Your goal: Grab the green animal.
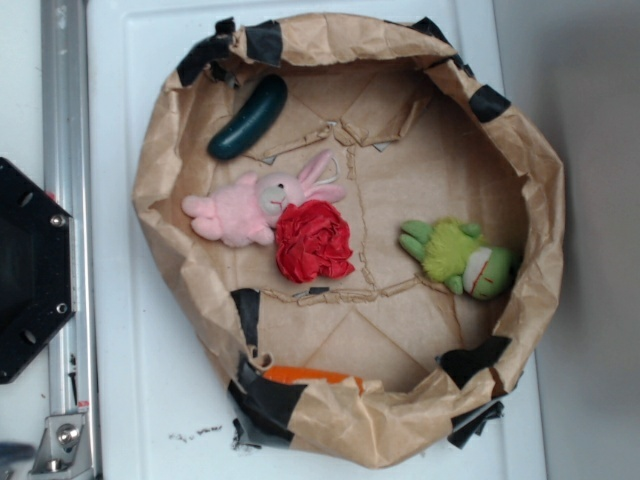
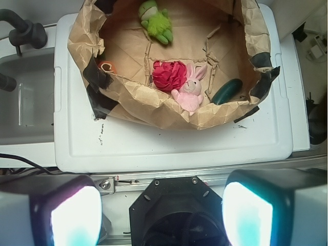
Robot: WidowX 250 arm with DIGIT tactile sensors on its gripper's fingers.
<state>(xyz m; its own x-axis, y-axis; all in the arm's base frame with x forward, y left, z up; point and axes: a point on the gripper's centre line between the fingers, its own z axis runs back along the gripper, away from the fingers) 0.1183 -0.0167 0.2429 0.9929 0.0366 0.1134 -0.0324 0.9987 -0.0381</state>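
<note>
The green animal is a lime-green plush frog with a pale face and red stitched mouth. It lies on its side at the right of the brown paper basin. In the wrist view the frog lies at the far side of the basin. My gripper is open and empty, high above the robot base, well short of the basin. It does not show in the exterior view.
A pink plush rabbit, a red crumpled cloth flower and a dark green cucumber lie in the basin's left half. An orange thing sits under the near wall. The black robot base stands at the left.
</note>
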